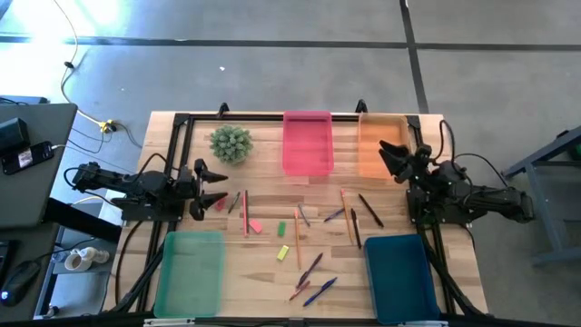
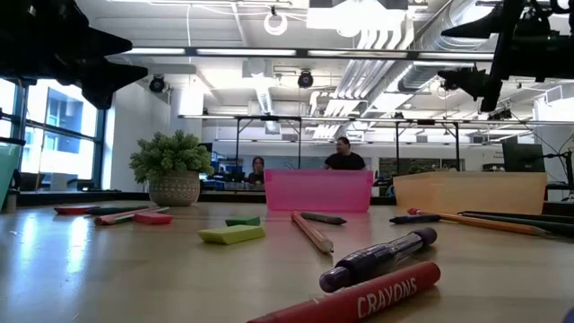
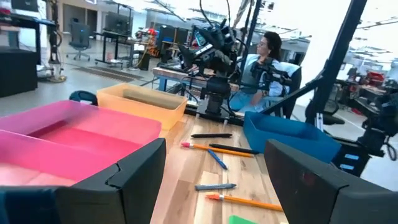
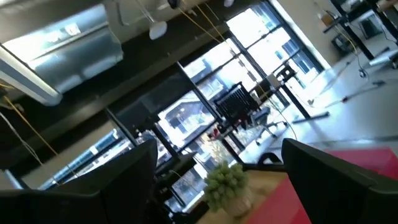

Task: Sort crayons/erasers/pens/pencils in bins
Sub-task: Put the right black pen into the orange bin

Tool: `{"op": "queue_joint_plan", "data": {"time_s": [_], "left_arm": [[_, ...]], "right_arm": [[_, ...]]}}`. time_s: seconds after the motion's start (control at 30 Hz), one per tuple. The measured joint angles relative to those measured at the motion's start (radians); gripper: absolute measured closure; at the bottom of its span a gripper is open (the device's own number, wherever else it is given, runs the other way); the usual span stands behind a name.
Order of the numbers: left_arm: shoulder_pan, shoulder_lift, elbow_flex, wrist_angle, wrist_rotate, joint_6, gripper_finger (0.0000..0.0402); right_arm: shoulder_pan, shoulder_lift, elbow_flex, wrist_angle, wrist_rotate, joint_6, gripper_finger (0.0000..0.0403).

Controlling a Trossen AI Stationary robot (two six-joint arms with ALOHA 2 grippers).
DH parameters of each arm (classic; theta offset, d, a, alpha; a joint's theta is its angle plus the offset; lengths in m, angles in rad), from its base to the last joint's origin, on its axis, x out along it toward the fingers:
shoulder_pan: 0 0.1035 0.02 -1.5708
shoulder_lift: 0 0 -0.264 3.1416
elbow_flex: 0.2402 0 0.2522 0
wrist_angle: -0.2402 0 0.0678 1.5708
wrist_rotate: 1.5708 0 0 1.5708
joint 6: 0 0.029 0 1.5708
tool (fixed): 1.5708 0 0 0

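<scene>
Near edge of the light wooden table (image 1: 272,277): the shallow light green translucent plastic bin (image 1: 191,272) is sitting at the left corner and the dark teal bin (image 1: 402,272) at the right, both empty. Between them, blue/purple pens (image 1: 313,289) and a red crayon (image 2: 359,296) are lying loose; low view is showing the crayon label close to the lens.

Mid-table: items are lying scattered, unsorted. Small stubby erasers, i.e. yellow block (image 1: 283,252), green block (image 1: 281,228) and pink-red block (image 1: 255,225), are resting left of centre. Long thin pencils, orange (image 1: 346,213) and red (image 1: 245,213), are lying flat, w/ dark pens nearby. Judgement: sorting is not yet started; the spread is giving most items clearance for a single pick.

Arms: left gripper (image 1: 214,188) is hovering above the table's left side, fingers spread, holding nothing, pointing toward centre. Right gripper (image 1: 391,156) is raised over the orange bin (image 1: 381,145), claw released, empty. Neither is parked clear of the work zone.

Far edge: pink bin (image 1: 307,141) and orange bin are sitting side by side, empty; a green potted plant (image 1: 231,143) is standing left of them. People are visible in the room beyond.
</scene>
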Motion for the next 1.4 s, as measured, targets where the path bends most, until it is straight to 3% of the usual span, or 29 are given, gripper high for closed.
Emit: {"op": "queue_joint_plan", "data": {"time_s": [0.2,0.37,0.57,0.73,0.87,1.07,1.4], "left_arm": [[0.0,0.0,0.0,0.002,-0.017,0.006,0.014],[0.0,0.0,0.0,0.003,-0.027,-0.025,0.014],[0.0,0.0,0.0,0.029,-0.027,-0.045,0.014],[0.0,0.0,0.0,0.03,-0.027,-0.129,0.014],[0.0,0.0,0.0,0.029,-0.027,-0.171,0.014],[0.0,0.0,0.0,0.029,-0.026,-0.183,0.014],[0.0,0.0,0.0,0.027,-0.026,-0.201,0.014]], "right_arm": [[0.0,0.0,0.031,0.062,-0.033,-0.006,0.0068],[0.0,0.0,0.15,-0.039,-0.047,-0.008,0.0068],[0.0,0.019,0.387,-0.511,-0.079,-0.01,0.0068],[0.0,0.105,0.563,-0.94,-0.08,0.13,0.0068],[0.0,0.208,0.633,-1.165,-0.133,0.24,0.0068],[0.0,0.364,0.64,-1.232,-0.262,0.278,0.0068],[0.0,0.598,0.64,-1.313,-0.377,0.343,0.0068]]}}
